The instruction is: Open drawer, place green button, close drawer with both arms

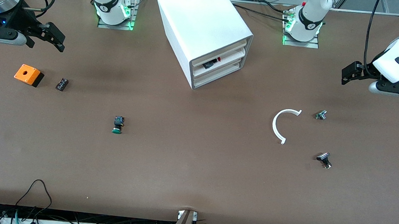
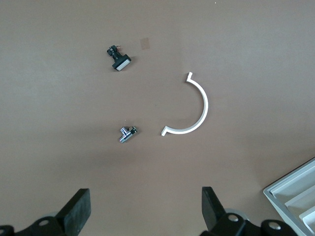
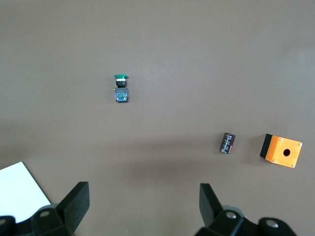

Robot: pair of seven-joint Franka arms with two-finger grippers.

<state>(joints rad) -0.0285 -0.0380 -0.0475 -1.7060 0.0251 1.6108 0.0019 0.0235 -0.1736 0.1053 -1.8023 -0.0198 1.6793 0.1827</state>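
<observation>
The white cabinet (image 1: 198,24) stands at the table's back middle; its lowest drawer (image 1: 217,76) is closed. The green-capped button (image 1: 117,125) lies on its side on the table, nearer the front camera than the cabinet, toward the right arm's end; it also shows in the right wrist view (image 3: 121,88). My right gripper (image 1: 61,42) hangs open and empty above the table near the orange box (image 1: 28,74); the right wrist view shows its jaws wide apart (image 3: 143,204). My left gripper (image 1: 346,76) hangs open and empty at the left arm's end, its jaws wide apart (image 2: 145,209).
A small black part (image 1: 62,84) lies beside the orange box. A white C-shaped piece (image 1: 280,126), a small silver part (image 1: 321,115) and a black flat-capped button (image 1: 324,159) lie toward the left arm's end. The cabinet's corner shows in the left wrist view (image 2: 293,189).
</observation>
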